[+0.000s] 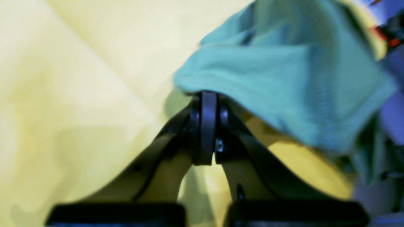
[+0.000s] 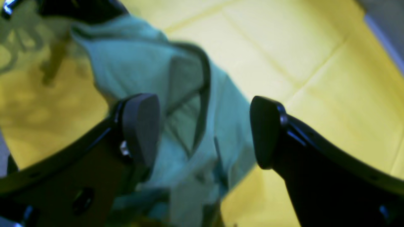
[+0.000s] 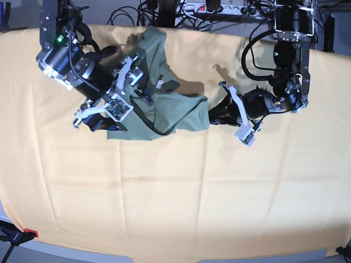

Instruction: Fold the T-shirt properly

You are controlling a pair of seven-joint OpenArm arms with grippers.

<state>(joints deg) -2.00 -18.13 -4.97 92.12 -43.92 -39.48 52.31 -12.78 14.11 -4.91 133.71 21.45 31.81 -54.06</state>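
Observation:
The sage-green T-shirt lies crumpled at the back middle of the yellow cloth. My left gripper is shut on an edge of the T-shirt, and the fabric drapes up and away from its tips. In the base view, that left gripper pinches the shirt's right end. My right gripper is open, and its two fingers straddle a bunched part of the T-shirt without clamping it. From the base camera, the right gripper sits over the shirt's left part.
A large orange-yellow cloth covers the whole table. Cables and a power strip run along the back edge. A clamp holds the cloth at the front left corner.

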